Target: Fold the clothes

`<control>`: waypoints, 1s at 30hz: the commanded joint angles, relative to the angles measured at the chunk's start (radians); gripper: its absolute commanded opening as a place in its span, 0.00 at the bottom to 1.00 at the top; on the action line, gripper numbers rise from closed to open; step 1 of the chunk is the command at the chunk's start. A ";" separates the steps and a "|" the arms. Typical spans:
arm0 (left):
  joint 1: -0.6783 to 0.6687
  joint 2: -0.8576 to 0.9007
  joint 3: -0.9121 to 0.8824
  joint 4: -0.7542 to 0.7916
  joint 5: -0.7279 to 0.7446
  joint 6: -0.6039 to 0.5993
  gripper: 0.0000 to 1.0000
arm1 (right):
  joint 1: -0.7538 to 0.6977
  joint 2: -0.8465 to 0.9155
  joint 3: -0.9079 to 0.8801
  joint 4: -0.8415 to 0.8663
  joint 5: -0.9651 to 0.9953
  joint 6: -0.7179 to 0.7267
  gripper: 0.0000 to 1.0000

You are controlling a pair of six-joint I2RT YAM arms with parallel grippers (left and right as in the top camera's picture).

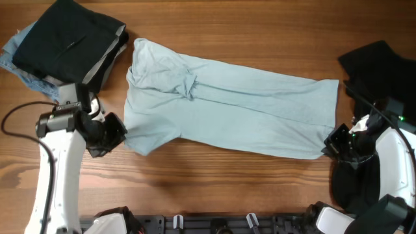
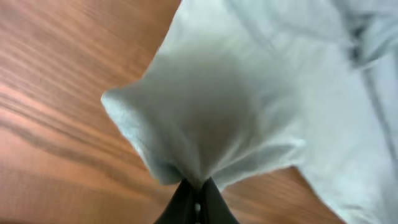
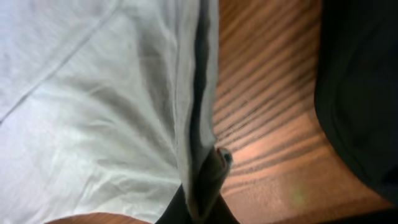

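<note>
A pale blue-grey T-shirt [image 1: 227, 104], one of the clothes, lies spread across the middle of the wooden table, bunched near its collar end at the left. My left gripper [image 1: 120, 133] is at its front-left corner, shut on a pinched-up peak of the sleeve cloth. In the left wrist view, the cloth [image 2: 236, 106] tents up out of the closed left gripper [image 2: 196, 186]. My right gripper [image 1: 328, 144] is at the shirt's front-right corner. In the right wrist view, the right gripper [image 3: 208, 180] is shut on the shirt's folded edge [image 3: 196, 93].
A stack of dark folded clothes [image 1: 65, 39] sits at the back left, over a blue item [image 1: 16, 58]. A black garment [image 1: 377, 65] lies at the right edge beside my right arm, also visible as the black garment [image 3: 360, 93]. Bare table [image 1: 260, 32] shows behind the shirt.
</note>
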 commanded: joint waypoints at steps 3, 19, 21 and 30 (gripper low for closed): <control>0.002 -0.031 0.013 0.261 0.162 0.005 0.04 | 0.004 -0.009 0.018 0.139 -0.012 -0.005 0.04; -0.215 0.249 0.013 0.968 0.000 0.009 0.04 | 0.004 0.112 0.017 0.440 -0.082 0.146 0.05; -0.215 0.294 0.013 1.068 0.000 0.008 0.04 | 0.004 0.152 0.017 0.492 -0.122 0.146 0.08; -0.226 0.416 0.013 1.256 0.000 -0.025 0.38 | 0.011 0.233 0.017 0.694 -0.234 0.100 0.77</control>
